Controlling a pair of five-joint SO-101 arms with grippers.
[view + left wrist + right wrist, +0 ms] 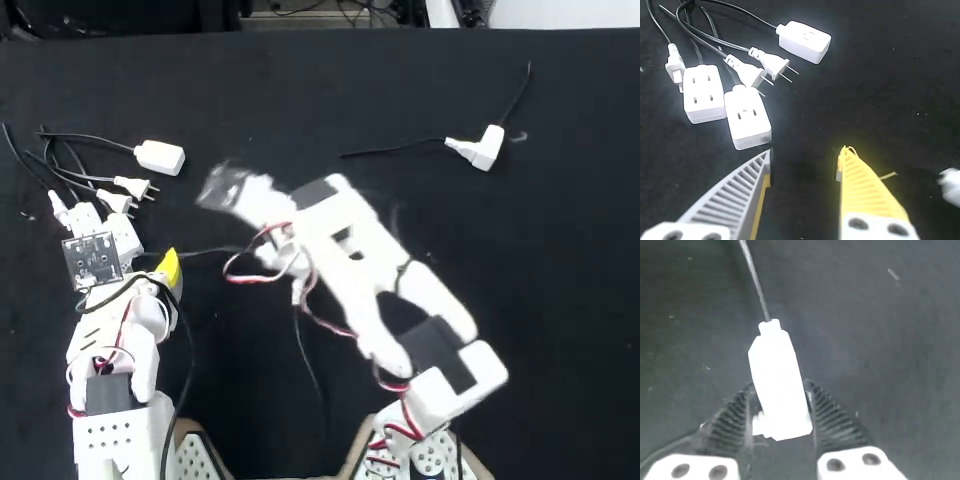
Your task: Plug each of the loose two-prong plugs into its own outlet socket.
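Note:
In the left wrist view my left gripper is open above the black mat, just short of a cluster of white outlet sockets: one by the grey finger, one beside it, and a third farther off. A loose two-prong plug lies among them, with another plug against it. My right gripper is shut on a white outlet socket with a plug in it; a cord runs away from it. From above, the right gripper is near the middle of the mat. Another white plug lies at the far right.
Black cords fan out from the socket cluster toward the mat's left edge. The far-right plug's cord trails across the mat. Red and white arm wiring hangs between the two arms. The left arm stands at the lower left.

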